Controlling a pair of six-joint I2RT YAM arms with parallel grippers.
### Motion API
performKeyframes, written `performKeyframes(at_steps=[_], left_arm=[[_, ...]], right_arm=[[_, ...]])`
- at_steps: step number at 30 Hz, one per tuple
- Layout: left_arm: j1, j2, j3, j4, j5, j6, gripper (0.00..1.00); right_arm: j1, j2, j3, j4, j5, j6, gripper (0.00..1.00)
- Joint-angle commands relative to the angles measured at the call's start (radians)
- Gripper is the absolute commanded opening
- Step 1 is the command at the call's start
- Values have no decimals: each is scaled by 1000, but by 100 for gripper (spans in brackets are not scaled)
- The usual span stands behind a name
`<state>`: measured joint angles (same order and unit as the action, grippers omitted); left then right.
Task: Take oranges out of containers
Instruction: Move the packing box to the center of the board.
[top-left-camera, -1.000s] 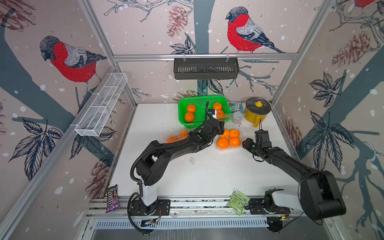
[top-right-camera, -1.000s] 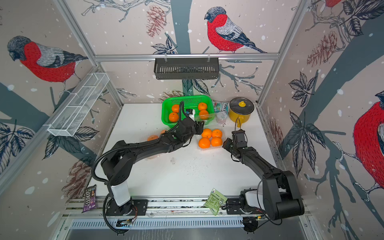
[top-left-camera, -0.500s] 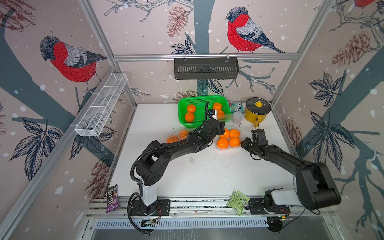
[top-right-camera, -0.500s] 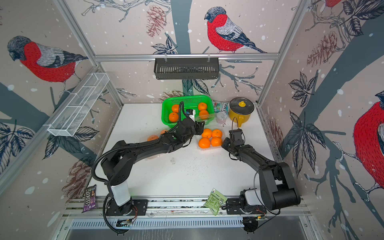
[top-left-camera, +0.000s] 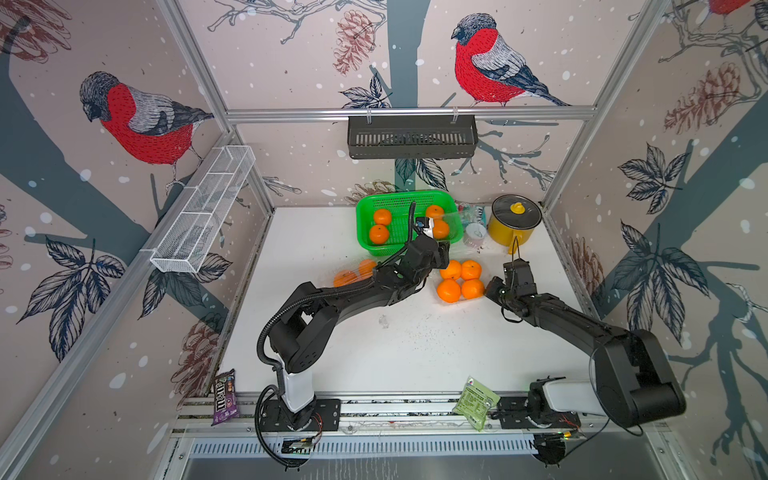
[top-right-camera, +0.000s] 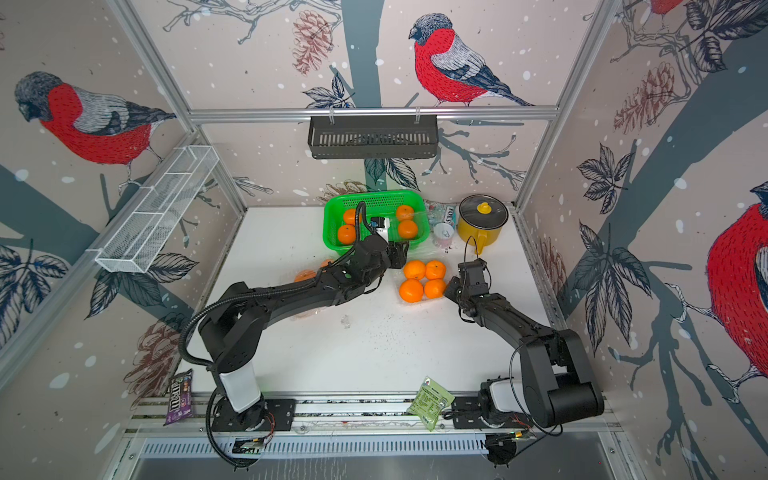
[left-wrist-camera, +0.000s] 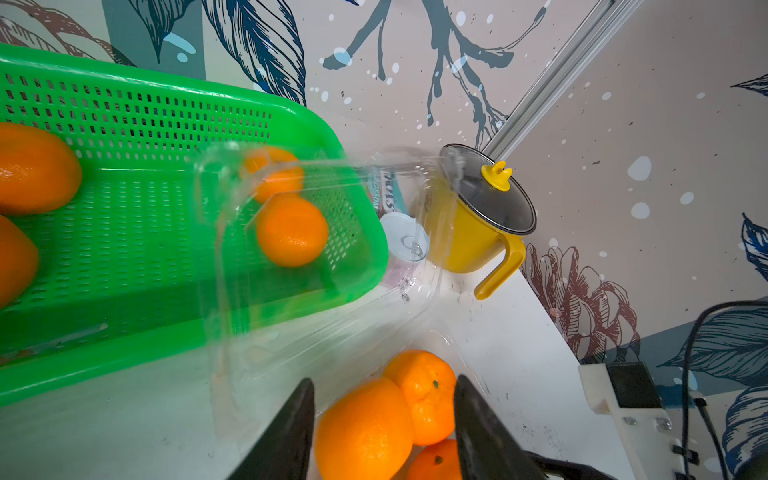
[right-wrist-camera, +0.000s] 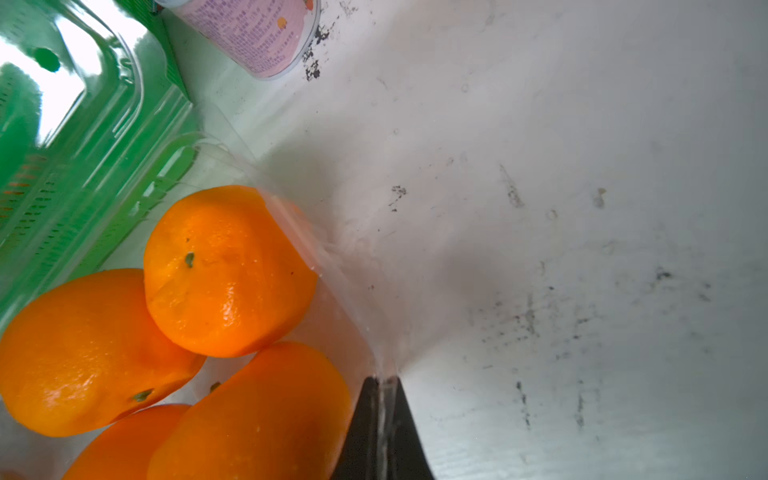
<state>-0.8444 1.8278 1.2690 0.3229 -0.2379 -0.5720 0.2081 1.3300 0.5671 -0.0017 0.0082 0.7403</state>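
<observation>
In both top views, four oranges (top-left-camera: 461, 280) (top-right-camera: 423, 279) sit in an open clear container (right-wrist-camera: 332, 266) mid-table. Its raised lid (left-wrist-camera: 332, 324) leans against the green basket. My left gripper (top-left-camera: 442, 253) (left-wrist-camera: 382, 382) is open at the container's far left corner, its fingers (left-wrist-camera: 291, 432) well above the oranges. My right gripper (top-left-camera: 491, 286) (right-wrist-camera: 380, 380) is shut on the container's thin right wall. A second container (top-left-camera: 353, 274) with oranges lies to the left, mostly hidden behind my left arm.
At the back, a green basket (top-left-camera: 399, 201) holds several oranges. To its right stand a small cup (top-left-camera: 473, 233) and a yellow lidded pot (top-left-camera: 514, 220). A green packet (top-left-camera: 476, 401) and a purple candy bar (top-left-camera: 224, 397) lie on the front rail.
My right gripper has closed on the container's wall. My left arm has stayed where it was.
</observation>
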Motion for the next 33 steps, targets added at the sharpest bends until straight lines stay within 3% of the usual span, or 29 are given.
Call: performKeyframes(at_steps=[1, 9, 16, 17, 21, 24, 30, 33], left_arm=[[2, -14, 1, -15, 5, -11, 53], [1, -22, -1, -26, 20, -20, 53], [-1, -18, -23, -28, 28, -33, 53], [-1, -18, -26, -27, 28, -34, 53], [1, -29, -42, -25, 22, -34, 53], [-1, -48, -58, -17, 22, -31, 53], [-1, -106, -106, 4, 32, -15, 53], [0, -159, -135, 9, 28, 11, 54]], right_arm=[[-1, -45, -20, -60, 54, -29, 3], [-5, -261, -130, -140, 81, -1, 2], [68, -411, -221, -188, 87, 102, 4], [85, -431, -226, -198, 93, 123, 8], [145, -498, -219, -257, 118, 185, 40], [188, -544, -174, -343, 158, 208, 55], [291, -622, -59, -523, 242, 228, 73], [354, -613, -13, -531, 234, 234, 75]])
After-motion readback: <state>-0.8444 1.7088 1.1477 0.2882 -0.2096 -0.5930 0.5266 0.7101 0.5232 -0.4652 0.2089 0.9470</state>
